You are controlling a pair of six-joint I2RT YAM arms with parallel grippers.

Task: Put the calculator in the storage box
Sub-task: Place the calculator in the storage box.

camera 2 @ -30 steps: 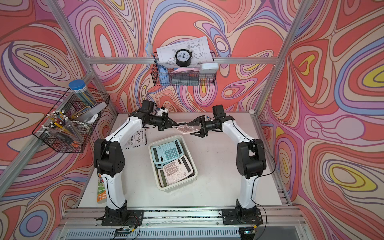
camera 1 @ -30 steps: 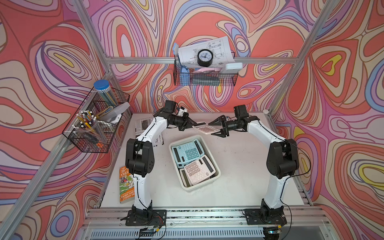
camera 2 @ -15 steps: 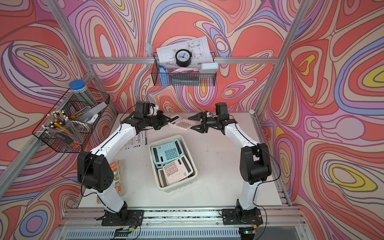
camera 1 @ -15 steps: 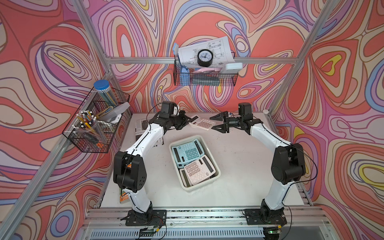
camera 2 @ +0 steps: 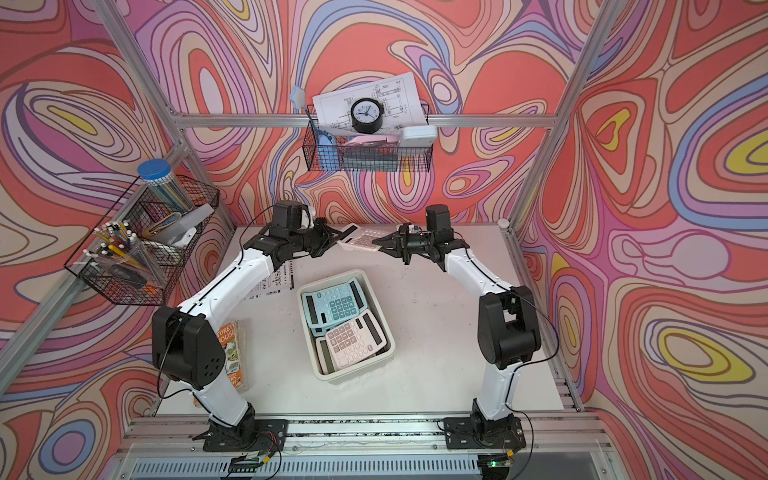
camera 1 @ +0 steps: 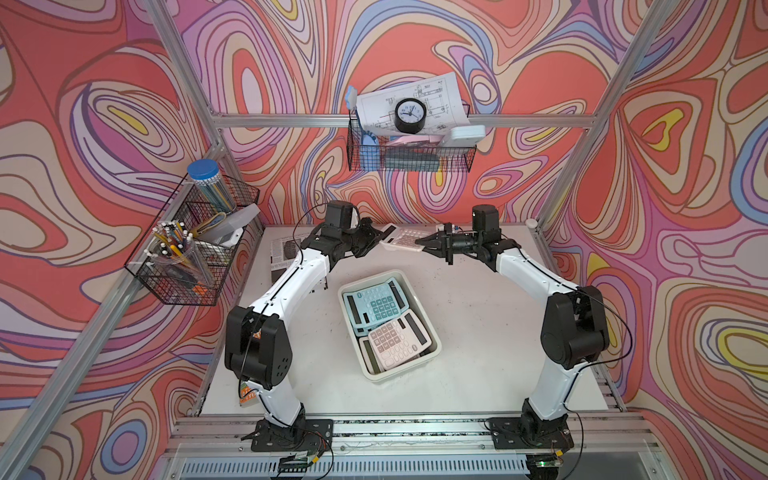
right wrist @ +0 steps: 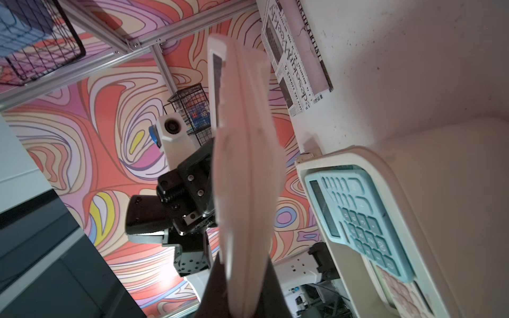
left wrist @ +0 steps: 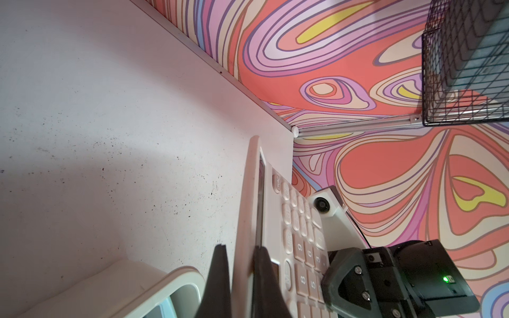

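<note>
Presently found left gripper (camera 1: 376, 237) clamped on the display end of the calculator (camera 1: 402, 239), right gripper (camera 1: 424, 242) pinched tight on the opposite end. Held between the two, off the surface (camera 1: 478, 332), near its rear edge, keys upward. Seen in left wrist view: dark fingers (left wrist: 219, 275) pressed flat against both faces. Located storage box (camera 1: 399, 372) mid-surface, apart from the grip, containing teal and pink calculators (camera 1: 395, 341), overlapping.

Several calculators (camera 1: 376, 307) in storage box (camera 1: 397, 374), another calculator (camera 1: 405, 240) behind it — between left gripper (camera 1: 379, 237) and right gripper (camera 1: 424, 244)
</note>
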